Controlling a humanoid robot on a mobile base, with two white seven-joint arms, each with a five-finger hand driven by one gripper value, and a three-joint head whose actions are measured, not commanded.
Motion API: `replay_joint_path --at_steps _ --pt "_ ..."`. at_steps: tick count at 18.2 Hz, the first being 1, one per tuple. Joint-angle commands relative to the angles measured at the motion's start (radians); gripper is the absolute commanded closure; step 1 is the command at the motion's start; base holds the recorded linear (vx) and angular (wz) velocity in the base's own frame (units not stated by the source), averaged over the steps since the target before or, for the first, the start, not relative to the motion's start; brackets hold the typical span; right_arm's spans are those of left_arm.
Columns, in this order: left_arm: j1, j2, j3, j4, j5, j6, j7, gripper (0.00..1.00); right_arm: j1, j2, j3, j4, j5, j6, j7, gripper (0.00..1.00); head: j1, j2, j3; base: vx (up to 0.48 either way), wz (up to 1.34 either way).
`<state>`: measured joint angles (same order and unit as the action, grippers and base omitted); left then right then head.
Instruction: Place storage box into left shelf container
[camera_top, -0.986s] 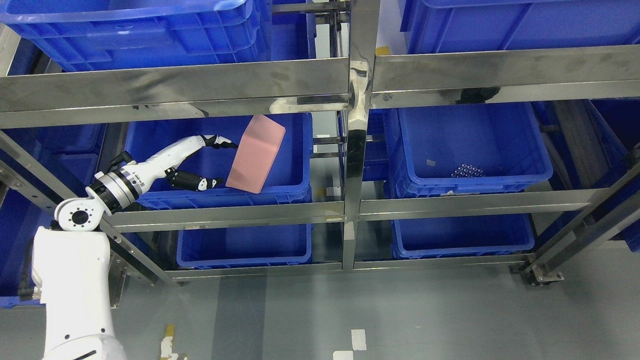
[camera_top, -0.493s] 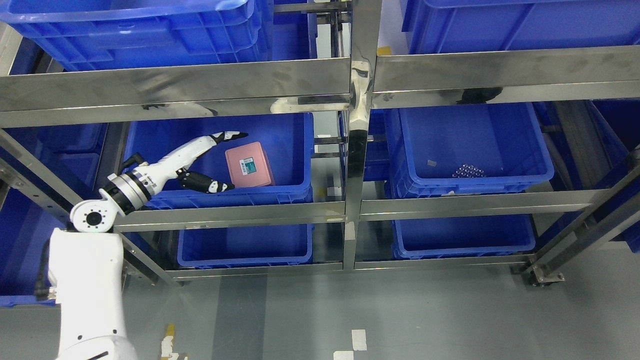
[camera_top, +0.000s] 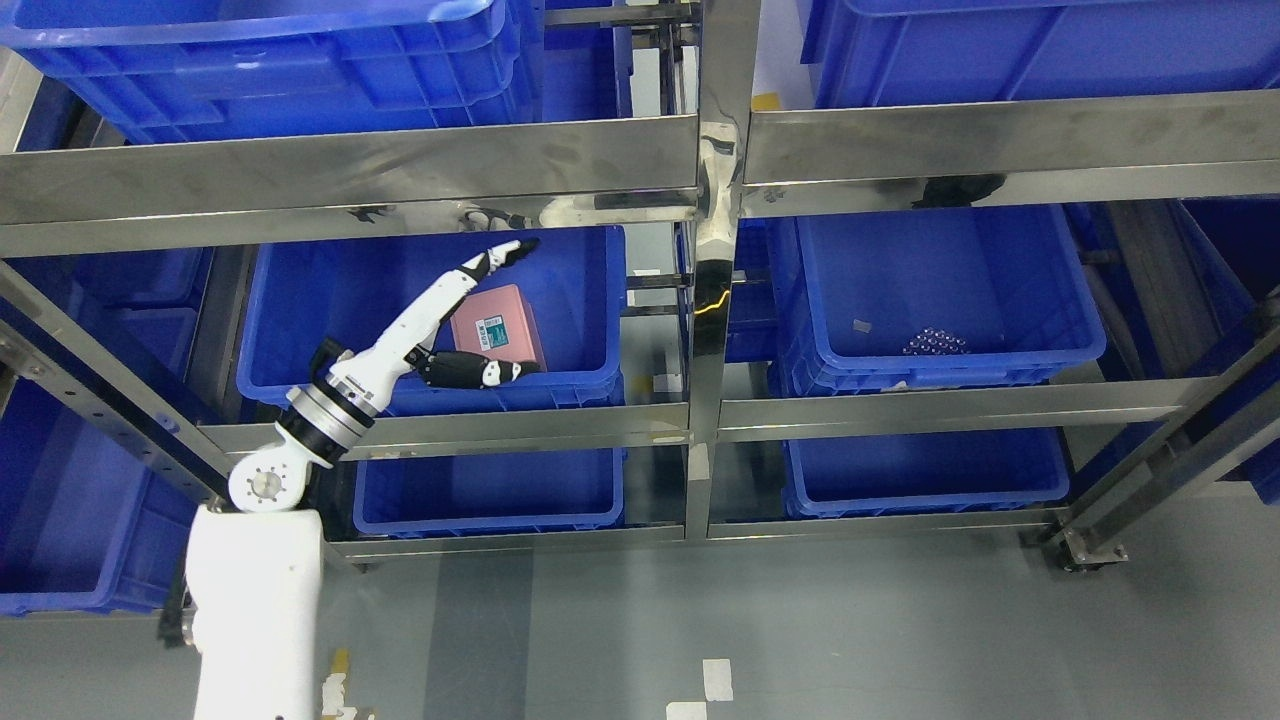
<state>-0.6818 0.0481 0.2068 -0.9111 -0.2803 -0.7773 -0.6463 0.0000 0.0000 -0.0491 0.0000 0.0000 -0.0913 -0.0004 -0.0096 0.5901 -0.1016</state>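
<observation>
Left hand (camera_top: 455, 320): spread wide, empty, reaching over the bin's front rim (fingers splayed above and below the box).
Storage box (camera_top: 497, 327): pink, lying flat inside the left shelf container (camera_top: 300, 300), white label up.
Shelf (camera_top: 400, 170): steel frame, blue bins on each level.

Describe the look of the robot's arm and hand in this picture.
The left arm has a boxy white forearm shell, a round white joint with a grey hub, then a silver and black ringed wrist. The left hand has a slim white back, with black fingers bearing white segments. A black cable runs beside the wrist.
</observation>
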Motion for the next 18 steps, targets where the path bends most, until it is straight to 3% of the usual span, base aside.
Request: replay_joint_path --at_steps 1,3,5,9,15,18 --pt "0.239 -0.031 -0.188 -0.221 0.139 -0.002 0.369 0.00 0.008 -0.017 0.000 -0.017 -0.003 -0.001 0.000 0.00 0.0000 0.000 0.000 0.000 0.00" --pt "0.361 -0.031 -0.243 -0.296 0.139 0.003 0.538 0.00 0.008 -0.017 0.000 -0.017 -0.003 -0.001 0.000 0.00 0.0000 0.000 0.000 0.000 0.00" --pt "0.413 -0.031 -0.270 -0.345 0.139 0.016 0.614 0.00 0.008 -0.017 0.000 -0.017 -0.003 -0.001 0.000 0.00 0.0000 0.000 0.000 0.000 0.00" --pt "0.485 -0.031 -0.312 -0.462 0.139 0.049 0.614 0.00 0.008 -0.017 0.000 -0.017 -0.003 -0.001 0.000 0.00 0.0000 0.000 0.000 0.000 0.00" --pt "0.565 -0.031 -0.270 -0.656 0.239 0.426 0.620 0.00 0.008 -0.017 0.000 -0.017 -0.003 -0.001 0.000 0.00 0.0000 0.000 0.000 0.000 0.00" --pt "0.562 -0.031 -0.213 -0.675 0.240 0.448 0.617 0.01 0.008 -0.017 0.000 -0.017 -0.003 -0.001 0.000 0.00 0.0000 0.000 0.000 0.000 0.00"
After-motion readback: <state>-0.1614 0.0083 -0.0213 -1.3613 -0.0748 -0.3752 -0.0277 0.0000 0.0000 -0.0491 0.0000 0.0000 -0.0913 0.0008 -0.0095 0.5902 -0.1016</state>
